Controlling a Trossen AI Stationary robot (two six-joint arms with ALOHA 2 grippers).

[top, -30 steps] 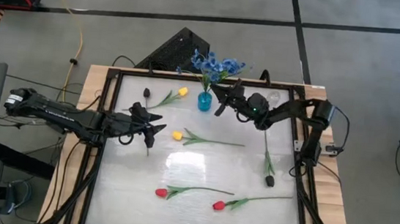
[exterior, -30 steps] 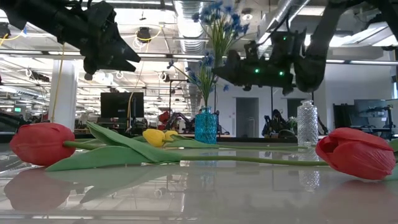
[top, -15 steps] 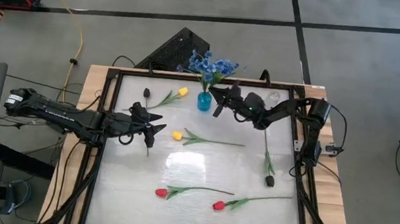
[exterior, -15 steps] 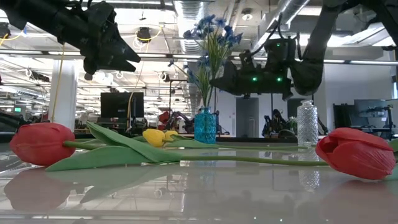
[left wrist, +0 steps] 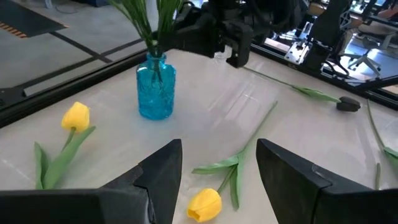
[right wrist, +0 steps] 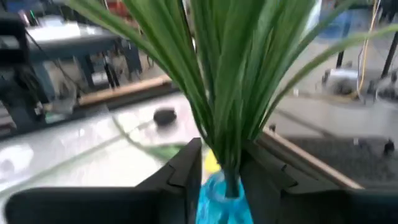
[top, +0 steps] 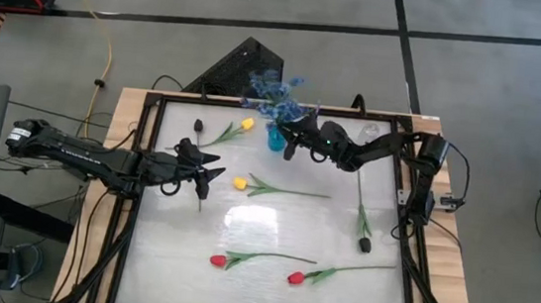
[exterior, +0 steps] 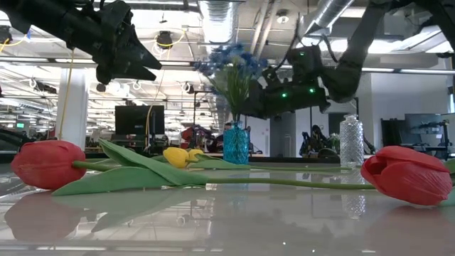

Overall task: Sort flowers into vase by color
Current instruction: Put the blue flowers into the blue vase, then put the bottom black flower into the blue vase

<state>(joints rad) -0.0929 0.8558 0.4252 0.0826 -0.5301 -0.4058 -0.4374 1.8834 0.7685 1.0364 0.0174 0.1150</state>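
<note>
A spray of blue flowers (top: 271, 92) stands with its green stems in a blue glass vase (top: 275, 140) at the table's far middle. My right gripper (top: 290, 139) is at the vase's mouth, partly open around the stems (right wrist: 225, 143). My left gripper (top: 213, 174) hangs open and empty above the table, just left of a yellow tulip (top: 239, 182) that lies flat. It sees that tulip (left wrist: 204, 204) and the vase (left wrist: 155, 87). My right gripper has the bunch of green stems (right wrist: 227, 163) loosely between its two fingers, just above the blue vase's mouth (right wrist: 217, 193). The fingers come level from the table's right side and lie across the stems. The stems stay in the vase, blossoms above.
A second yellow tulip (top: 244, 124) and a dark bud (top: 198, 125) lie at the far left. Two red tulips (top: 217, 261) (top: 295, 278) lie near the front. Another dark bud (top: 365, 245) lies at the right. A clear vase (exterior: 350, 141) stands at the far right.
My right gripper has gone down, close to the blue vase, and is opening around the stems. The blue spray has swung toward the left, its blossoms a little lower than before. The vase stays in place.
</note>
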